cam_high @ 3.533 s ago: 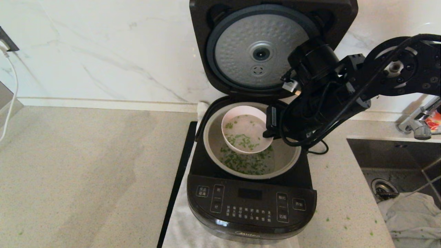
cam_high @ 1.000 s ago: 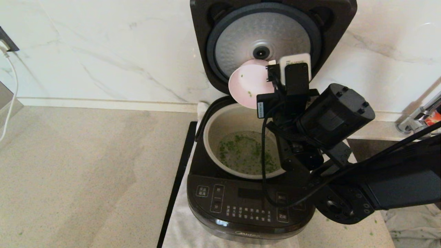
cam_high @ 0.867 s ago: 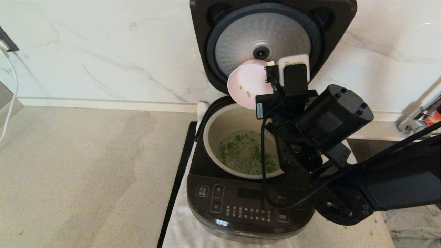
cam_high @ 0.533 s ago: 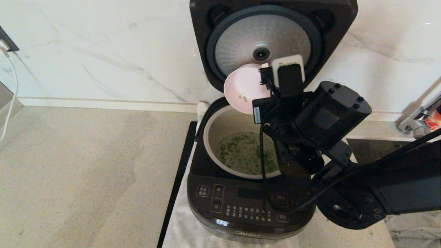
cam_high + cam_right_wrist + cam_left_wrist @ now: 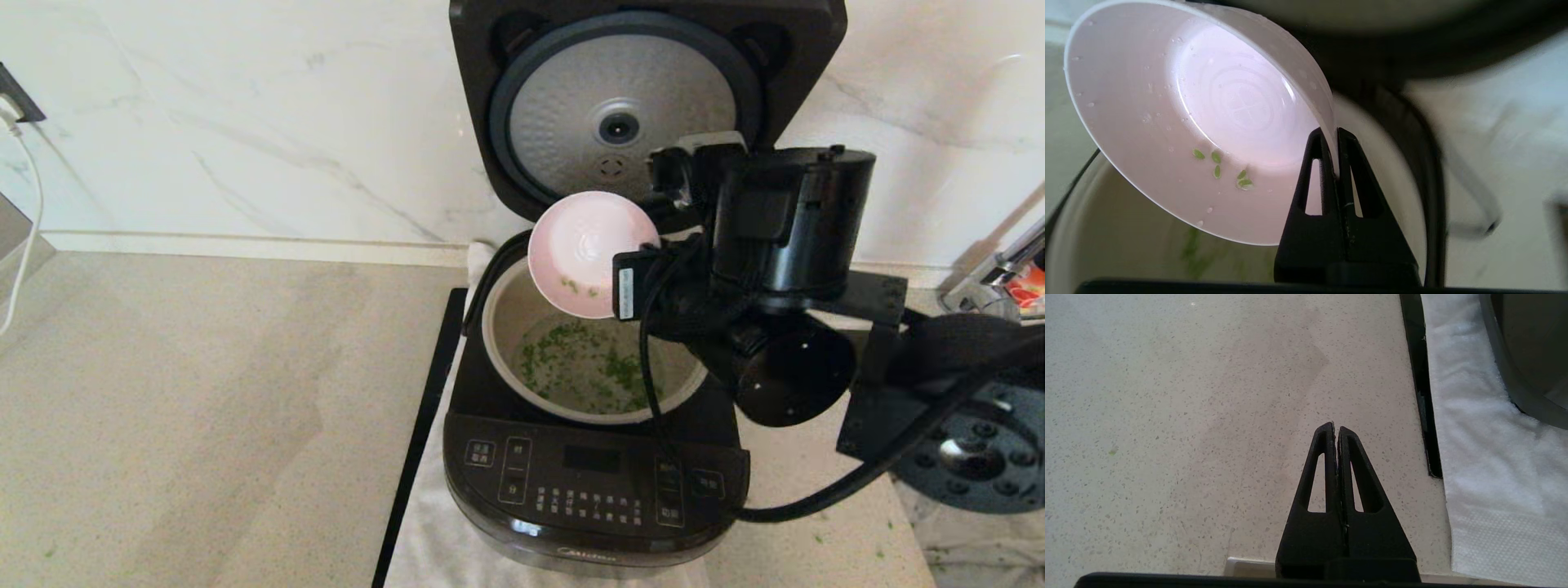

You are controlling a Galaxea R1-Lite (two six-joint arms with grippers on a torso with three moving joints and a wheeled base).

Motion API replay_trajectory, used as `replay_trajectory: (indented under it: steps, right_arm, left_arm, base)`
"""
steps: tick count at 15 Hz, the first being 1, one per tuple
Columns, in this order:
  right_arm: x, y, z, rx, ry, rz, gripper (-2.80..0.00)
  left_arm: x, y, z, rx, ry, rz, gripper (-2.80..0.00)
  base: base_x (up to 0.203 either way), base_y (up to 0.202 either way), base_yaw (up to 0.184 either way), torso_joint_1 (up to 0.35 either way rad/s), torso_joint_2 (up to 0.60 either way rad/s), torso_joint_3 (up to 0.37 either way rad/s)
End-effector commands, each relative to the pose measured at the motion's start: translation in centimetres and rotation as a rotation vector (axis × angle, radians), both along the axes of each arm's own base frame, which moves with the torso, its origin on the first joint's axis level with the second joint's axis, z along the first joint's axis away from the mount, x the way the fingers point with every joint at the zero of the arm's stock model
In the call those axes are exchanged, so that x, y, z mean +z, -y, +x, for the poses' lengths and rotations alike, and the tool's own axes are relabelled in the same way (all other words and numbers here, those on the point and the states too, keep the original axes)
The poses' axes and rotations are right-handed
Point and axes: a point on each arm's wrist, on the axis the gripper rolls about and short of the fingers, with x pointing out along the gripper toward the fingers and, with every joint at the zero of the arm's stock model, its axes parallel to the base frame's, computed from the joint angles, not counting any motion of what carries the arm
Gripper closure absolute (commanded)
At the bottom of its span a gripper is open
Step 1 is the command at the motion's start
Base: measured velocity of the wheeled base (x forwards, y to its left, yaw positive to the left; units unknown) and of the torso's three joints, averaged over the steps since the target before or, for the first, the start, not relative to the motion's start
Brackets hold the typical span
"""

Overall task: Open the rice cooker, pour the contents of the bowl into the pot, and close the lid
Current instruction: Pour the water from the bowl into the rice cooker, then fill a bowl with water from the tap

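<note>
Head view: the large glossy black squarish rice cooker (image 5: 594, 457) stands on a white cloth (image 5: 433, 539) on the speckled beige desk (image 5: 204, 408), its black hinged lid (image 5: 645, 98) raised upright at 12 o'clock with the dimpled silver disc facing out. The round light-grey metal pot (image 5: 506, 327) sits open in the cooker and holds the finely chopped green bits in clear liquid (image 5: 584, 367). The small round pale pink bowl (image 5: 588, 249) hangs tipped on edge over the pot's rim at about 12 o'clock, its inside facing out with only a few green specks in it. The right gripper (image 5: 645, 245) reaches in from 3 o'clock and grips the bowl's rim.

Left wrist view: the left gripper (image 5: 1336, 430) hovers over bare desk with its fingers pressed together, empty — the cloth and a black strip (image 5: 1421, 384) lie at its 2 o'clock.

Right wrist view: the right gripper's fingers (image 5: 1347, 143) are pinched tight on the bowl's thin wall; the pot shows blurred beneath.
</note>
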Motion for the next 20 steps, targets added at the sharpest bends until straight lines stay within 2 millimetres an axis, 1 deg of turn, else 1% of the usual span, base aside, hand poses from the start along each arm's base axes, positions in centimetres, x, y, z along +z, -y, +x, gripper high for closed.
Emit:
replay_trajectory:
  steps: [1, 3, 5, 8, 10, 12, 16, 17, 20]
  right_arm:
    - [1.1, 2.9, 0.7, -0.033, -0.193, 0.156, 0.00]
    - [2.1, 5.0, 1.4, -0.032, -0.290, 0.254, 0.00]
    - [3.5, 7.1, 1.1, -0.012, -0.370, 0.349, 0.00]
    - [5.4, 9.6, -0.2, 0.044, -0.494, 0.453, 0.00]
    - [6.5, 11.3, -1.7, 0.057, -0.522, 0.483, 0.00]
    - [7.0, 13.2, -3.5, 0.038, -0.551, 0.486, 0.00]
    - [6.1, 17.6, -7.0, -0.067, -0.577, 0.489, 0.00]
    - [5.5, 18.9, -7.5, -0.108, -0.582, 0.482, 0.00]
    - [3.7, 22.7, -8.3, -0.264, -0.598, 0.494, 0.00]
  left_arm:
    - [0.0, 0.0, 0.0, 0.001, 0.001, 0.000, 0.00]
    - [0.0, 0.0, 0.0, 0.001, 0.001, 0.000, 0.00]
    - [0.0, 0.0, 0.0, 0.000, -0.001, 0.000, 0.00]
    - [0.0, 0.0, 0.0, 0.000, 0.000, 0.000, 0.00]
    - [0.0, 0.0, 0.0, 0.001, 0.000, 0.000, 0.00]
    - [0.0, 0.0, 0.0, 0.001, 0.001, 0.000, 0.00]
    - [0.0, 0.0, 0.0, 0.001, -0.001, 0.000, 0.00]
    - [0.0, 0.0, 0.0, 0.001, 0.001, 0.000, 0.00]
    - [0.0, 0.0, 0.0, 0.000, 0.001, 0.000, 0.00]
  base:
    - [0.000, 0.000, 0.000, 0.000, 0.00, 0.000]
    - [0.000, 0.000, 0.000, 0.000, 0.00, 0.000]
    - [0.000, 0.000, 0.000, 0.000, 0.00, 0.000]
    - [0.000, 0.000, 0.000, 0.000, 0.00, 0.000]
    - [0.000, 0.000, 0.000, 0.000, 0.00, 0.000]
    - [0.000, 0.000, 0.000, 0.000, 0.00, 0.000]
    - [0.000, 0.000, 0.000, 0.000, 0.00, 0.000]
    - [0.000, 0.000, 0.000, 0.000, 0.00, 0.000]
    - [0.000, 0.000, 0.000, 0.000, 0.00, 0.000]
